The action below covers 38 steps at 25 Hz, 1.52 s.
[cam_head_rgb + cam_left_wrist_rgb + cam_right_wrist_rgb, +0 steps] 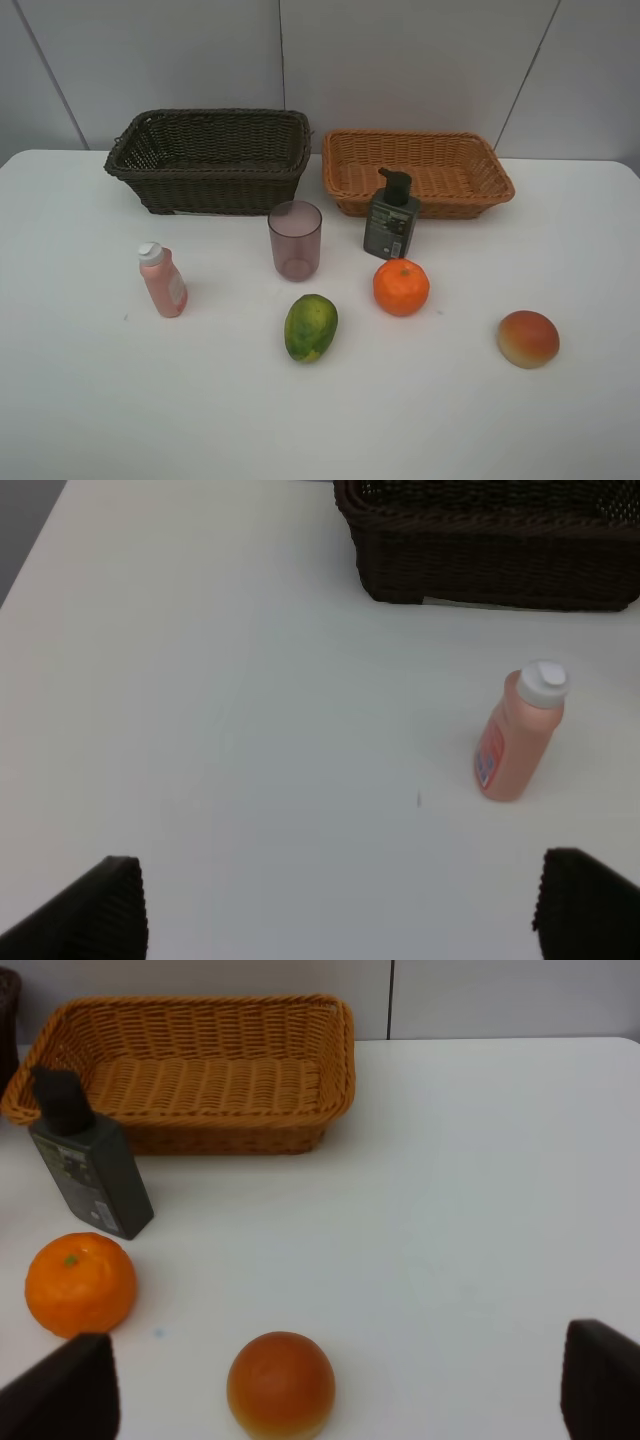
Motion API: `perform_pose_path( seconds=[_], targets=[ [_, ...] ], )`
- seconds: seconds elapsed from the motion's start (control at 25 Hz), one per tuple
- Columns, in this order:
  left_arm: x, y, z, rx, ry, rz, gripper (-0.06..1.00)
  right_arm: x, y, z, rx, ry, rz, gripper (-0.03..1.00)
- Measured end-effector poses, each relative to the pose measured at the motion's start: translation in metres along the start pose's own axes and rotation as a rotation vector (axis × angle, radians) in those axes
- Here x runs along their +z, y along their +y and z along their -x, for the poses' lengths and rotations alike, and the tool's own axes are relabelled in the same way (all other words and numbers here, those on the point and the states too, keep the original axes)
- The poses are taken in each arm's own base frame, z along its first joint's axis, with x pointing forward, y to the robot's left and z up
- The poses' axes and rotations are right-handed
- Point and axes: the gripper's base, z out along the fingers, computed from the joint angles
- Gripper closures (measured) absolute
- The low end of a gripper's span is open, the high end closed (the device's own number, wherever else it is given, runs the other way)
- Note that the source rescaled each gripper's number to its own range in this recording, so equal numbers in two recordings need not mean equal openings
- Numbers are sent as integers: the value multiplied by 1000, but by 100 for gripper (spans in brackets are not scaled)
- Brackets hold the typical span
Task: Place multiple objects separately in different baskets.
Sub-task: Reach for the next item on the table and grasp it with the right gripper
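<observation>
Both baskets sit at the back of the table (80, 400), the dark basket (220, 185) on the left and the tan basket (460, 208) on the right, and nothing is in them yet. All six things stand in front of them: the pink bottle (162, 282), the cup (295, 240), the pump bottle (391, 222) just in front of the tan basket, the orange (401, 287), the mango (311, 327) and the red fruit (527, 339).

The left pincer (345, 910) is spread wide and holds nothing. The right pincer (345, 1390) is spread wide too, and holds nothing.

I think the first pick comes now. The pink bottle is nearest the left pincer, so go for its middle, under the white cap, and keep it standing up. The red fruit is nearest the right pincer. It is round and may roll, so come straight down with one finger on each side of its fattest part and squeeze softly. Lift high over the basket rim before letting go
</observation>
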Motion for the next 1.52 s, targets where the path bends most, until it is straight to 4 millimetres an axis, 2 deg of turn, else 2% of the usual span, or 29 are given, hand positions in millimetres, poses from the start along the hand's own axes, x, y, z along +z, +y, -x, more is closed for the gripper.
perform_pose_path(
  seconds=[1.04,1.28,1.52],
  targets=[
    [0,0,0,0,0,0,-6,3,0,2,-1,20,-1,5],
    [0,0,0,0,0,0,-6,41,4,19,-10,269,1,5],
    [0,0,0,0,0,0,-6,99,12,52,9,490,27,5]
  ],
)
